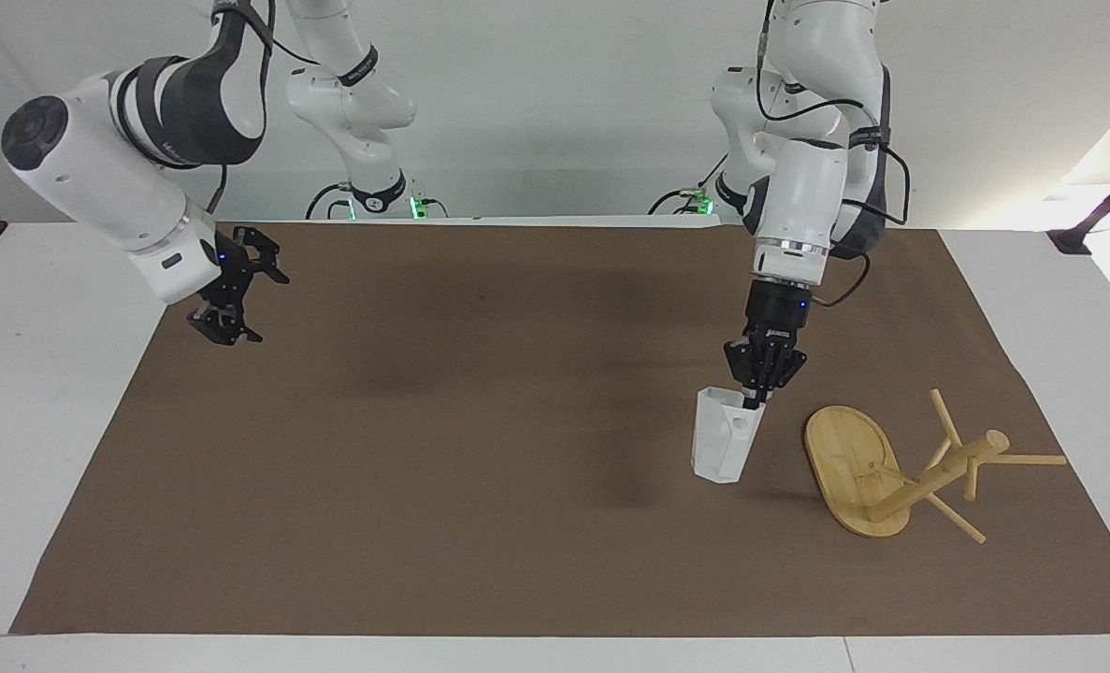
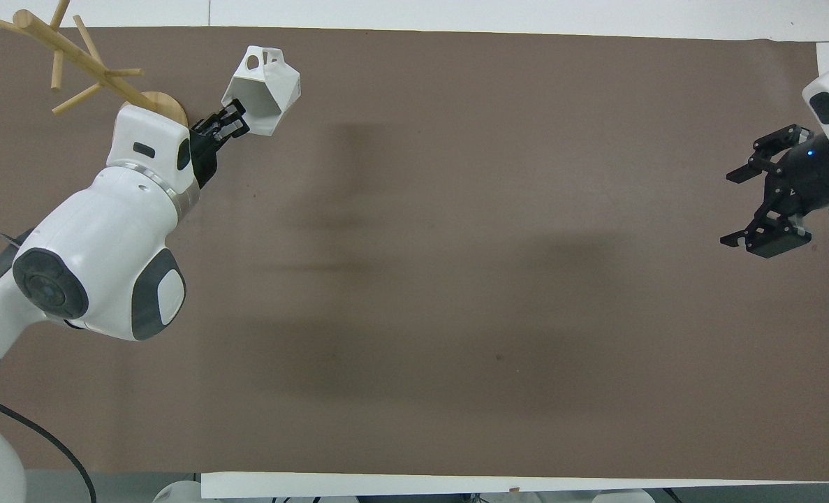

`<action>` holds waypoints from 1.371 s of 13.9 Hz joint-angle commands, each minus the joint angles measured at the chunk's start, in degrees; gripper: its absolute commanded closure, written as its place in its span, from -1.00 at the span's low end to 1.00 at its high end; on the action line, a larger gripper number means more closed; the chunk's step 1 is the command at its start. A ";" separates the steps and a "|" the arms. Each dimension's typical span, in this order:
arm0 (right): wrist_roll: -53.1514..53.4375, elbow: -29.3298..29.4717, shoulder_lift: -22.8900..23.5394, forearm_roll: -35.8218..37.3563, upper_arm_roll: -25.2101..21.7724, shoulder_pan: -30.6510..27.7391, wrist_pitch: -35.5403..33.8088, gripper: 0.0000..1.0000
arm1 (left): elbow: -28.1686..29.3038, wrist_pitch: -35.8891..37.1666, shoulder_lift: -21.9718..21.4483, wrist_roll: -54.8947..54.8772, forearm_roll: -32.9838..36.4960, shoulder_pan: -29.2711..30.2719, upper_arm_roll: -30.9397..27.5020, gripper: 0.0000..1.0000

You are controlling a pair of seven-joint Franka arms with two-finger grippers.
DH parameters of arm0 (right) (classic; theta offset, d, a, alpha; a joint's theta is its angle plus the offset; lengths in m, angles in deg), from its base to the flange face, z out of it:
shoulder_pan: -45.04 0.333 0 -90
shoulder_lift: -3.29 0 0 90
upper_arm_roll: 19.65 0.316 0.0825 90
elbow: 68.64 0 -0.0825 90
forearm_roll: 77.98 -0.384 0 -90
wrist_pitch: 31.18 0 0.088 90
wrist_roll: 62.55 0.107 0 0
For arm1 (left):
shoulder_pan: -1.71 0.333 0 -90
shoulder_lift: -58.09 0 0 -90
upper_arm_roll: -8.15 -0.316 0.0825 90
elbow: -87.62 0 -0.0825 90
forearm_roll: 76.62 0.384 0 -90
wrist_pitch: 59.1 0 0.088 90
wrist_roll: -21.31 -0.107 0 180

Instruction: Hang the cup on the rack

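Observation:
The white faceted cup (image 1: 723, 449) hangs tilted, mouth up, its base well above the brown mat, beside the rack. My left gripper (image 1: 756, 400) comes down at a slant and is shut on the cup's rim; in the overhead view the left gripper (image 2: 229, 126) holds the cup (image 2: 264, 91) at the rim. The bamboo rack (image 1: 891, 477) stands upright at the left arm's end of the mat, its oval base (image 1: 844, 458) flat on the mat and its pegs (image 2: 72, 56) pointing outward. My right gripper (image 1: 260, 301) hangs open and empty over the mat's edge at the right arm's end.
A brown mat (image 1: 480, 486) covers most of the white table (image 1: 40, 393). Its middle holds only shadows. The right gripper (image 2: 728, 209) hovers by the mat's edge.

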 commanded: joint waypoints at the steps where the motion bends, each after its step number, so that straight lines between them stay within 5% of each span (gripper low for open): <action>1: 13.88 4.23 -0.07 1.30 0.19 -0.42 -1.33 -0.99 | 1.80 -7.89 0.29 0.20 0.46 1.04 0.33 1.00; 7: 46.70 18.56 1.77 10.01 0.28 1.25 -18.71 -0.99 | 3.03 -15.12 3.20 6.53 0.11 4.29 0.60 1.00; 10: 58.91 18.49 0.91 14.38 -0.07 6.16 -18.13 -0.99 | 3.21 -14.95 3.46 13.00 0.11 6.58 0.60 1.00; 16: 64.48 7.44 -6.03 11.77 -0.25 3.64 -14.97 -0.99 | 4.09 -14.95 5.22 24.26 0.11 9.22 0.95 1.00; 19: 64.93 9.25 -4.04 11.68 -0.42 3.54 -14.61 -0.99 | 4.70 -14.95 5.48 28.39 0.11 10.27 1.04 1.00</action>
